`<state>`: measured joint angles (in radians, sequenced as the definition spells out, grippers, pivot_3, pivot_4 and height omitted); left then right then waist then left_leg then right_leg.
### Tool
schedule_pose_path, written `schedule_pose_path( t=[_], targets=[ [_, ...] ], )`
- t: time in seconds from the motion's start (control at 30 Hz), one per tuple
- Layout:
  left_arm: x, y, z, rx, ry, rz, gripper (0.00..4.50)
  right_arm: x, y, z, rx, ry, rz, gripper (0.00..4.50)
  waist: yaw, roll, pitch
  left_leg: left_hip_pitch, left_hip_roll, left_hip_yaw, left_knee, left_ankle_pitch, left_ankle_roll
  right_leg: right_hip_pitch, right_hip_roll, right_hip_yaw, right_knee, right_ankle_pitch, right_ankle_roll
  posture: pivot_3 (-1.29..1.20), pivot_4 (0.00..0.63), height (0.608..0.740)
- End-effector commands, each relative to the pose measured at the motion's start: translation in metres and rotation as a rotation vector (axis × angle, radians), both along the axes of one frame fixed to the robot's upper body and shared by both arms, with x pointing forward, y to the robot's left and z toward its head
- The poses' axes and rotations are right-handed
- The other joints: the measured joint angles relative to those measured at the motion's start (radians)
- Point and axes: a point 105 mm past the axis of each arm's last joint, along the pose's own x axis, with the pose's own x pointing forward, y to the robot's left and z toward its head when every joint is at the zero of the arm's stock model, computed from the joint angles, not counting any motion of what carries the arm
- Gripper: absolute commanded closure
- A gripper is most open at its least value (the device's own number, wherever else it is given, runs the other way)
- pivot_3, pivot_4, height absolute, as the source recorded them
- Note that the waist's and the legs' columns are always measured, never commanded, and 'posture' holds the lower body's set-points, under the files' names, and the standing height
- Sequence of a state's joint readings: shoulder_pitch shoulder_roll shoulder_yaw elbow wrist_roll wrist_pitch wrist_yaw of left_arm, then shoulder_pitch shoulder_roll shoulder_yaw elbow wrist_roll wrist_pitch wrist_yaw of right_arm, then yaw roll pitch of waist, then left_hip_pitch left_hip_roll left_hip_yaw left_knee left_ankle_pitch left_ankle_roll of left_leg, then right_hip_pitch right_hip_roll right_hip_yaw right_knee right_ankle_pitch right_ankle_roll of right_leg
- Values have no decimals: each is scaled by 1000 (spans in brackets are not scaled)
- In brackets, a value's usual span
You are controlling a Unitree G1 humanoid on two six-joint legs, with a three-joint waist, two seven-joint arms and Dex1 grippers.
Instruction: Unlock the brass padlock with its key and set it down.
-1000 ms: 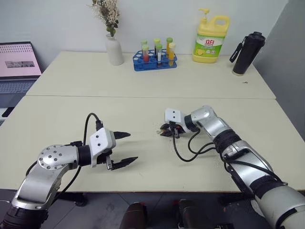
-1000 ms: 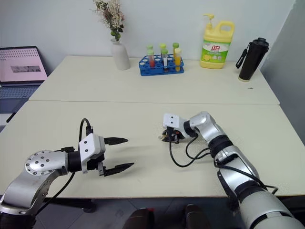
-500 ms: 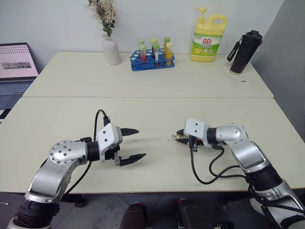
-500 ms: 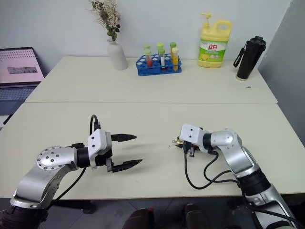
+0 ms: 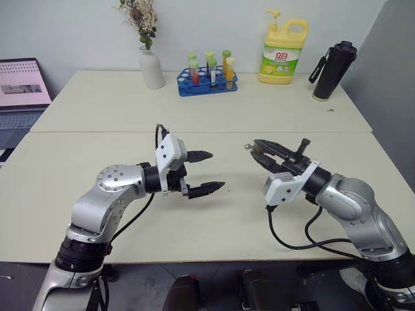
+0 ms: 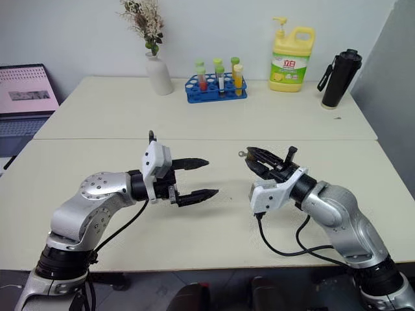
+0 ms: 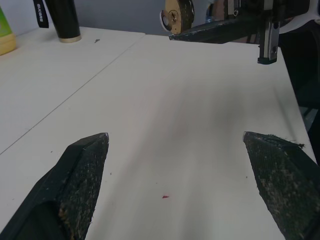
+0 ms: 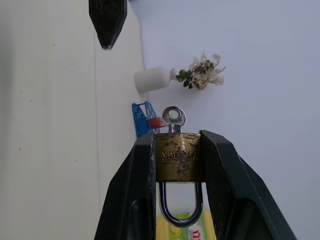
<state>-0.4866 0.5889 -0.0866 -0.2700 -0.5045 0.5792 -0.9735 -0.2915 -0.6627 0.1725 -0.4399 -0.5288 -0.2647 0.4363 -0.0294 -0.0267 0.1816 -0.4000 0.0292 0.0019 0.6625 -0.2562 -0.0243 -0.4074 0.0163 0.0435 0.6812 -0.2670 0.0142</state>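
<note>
Table (image 5: pixel 194 123): two cream tops butted together, seam running across; taken as the landmark for all positions below.

Laptop (image 5: pixel 23 87): off the table's left edge, screen lit.

Detergent bottle (image 5: pixel 283 52), yellow with green label: at the table's far edge, right of centre. Black flask (image 5: pixel 332 65) stands near it, further toward the table's right end.

White vase (image 5: pixel 153 68) with dried flowers: far side of the table, left of centre. Blue tube rack (image 5: pixel 207 81) sits between vase and detergent bottle, with coloured tubes upright in it.

Left gripper (image 5: pixel 206 173): raised above the near half of the table, left of centre, pointing across toward the right arm. Fingers wide apart, nothing between them.

Right gripper (image 5: pixel 260 150): raised above the near half of the table, right of centre, facing the left one with a gap between the two. Fingers clamped on the brass padlock (image 8: pixel 176 159).

Padlock: held off the table, pinched by its narrow side edges; shackle (image 8: pixel 181 205) seated in the body, pointing back toward the wrist. Key (image 8: pixel 173 118) is in the keyhole, its round bow sticking out past the fingertips
</note>
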Motion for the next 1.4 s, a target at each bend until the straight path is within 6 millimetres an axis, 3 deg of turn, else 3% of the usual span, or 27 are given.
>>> schedule_pose_path(
  t=[0.03, 0.23, 0.8, 0.9, 1.3, 1.4],
  targets=[
    [4, -12, 29, -35, -29, -62, 0, -7, -1, 11, -11, -80, 35, 3597, 2, 0, 0, 0, 0, 0, 0, 0, 0, 0, 0, 0, 0, 0, 0, 0, 150, 740],
    [5, -17, 50, -73, 35, -132, 0, -9, 3, 10, -34, -92, 86, 3597, -3, 0, 0, 1, -1, 0, 1, 0, 0, 1, 0, 0, 0, 0, 0, 0, 150, 740],
    [2, -21, 48, -54, 85, -175, 0, -13, 8, 14, -42, -110, 154, 3597, 0, 0, 0, 0, 0, -1, 1, 0, 0, 1, -1, 2, 0, 0, -1, 0, 150, 740],
    [4, -23, 48, -53, 87, -176, 585, -13, 9, 15, -42, -110, 160, 3597, 0, 0, 0, 0, 0, -1, 1, 0, 0, 1, -1, 2, 0, 0, -1, 0, 150, 740],
    [6, -30, 50, -53, 75, -191, 4486, -14, 10, 13, -34, -82, 169, 3597, 0, 0, 0, 0, 0, -1, 1, 0, 0, 1, -1, 2, 0, 1, -1, 0, 150, 740],
    [4, -31, 50, -54, 77, -202, 4500, -13, 9, 13, -29, -73, 165, 3597, 0, 0, 0, 0, 0, -1, 1, 0, 0, 1, -1, 2, 0, 1, -1, 0, 150, 740]
  ],
)
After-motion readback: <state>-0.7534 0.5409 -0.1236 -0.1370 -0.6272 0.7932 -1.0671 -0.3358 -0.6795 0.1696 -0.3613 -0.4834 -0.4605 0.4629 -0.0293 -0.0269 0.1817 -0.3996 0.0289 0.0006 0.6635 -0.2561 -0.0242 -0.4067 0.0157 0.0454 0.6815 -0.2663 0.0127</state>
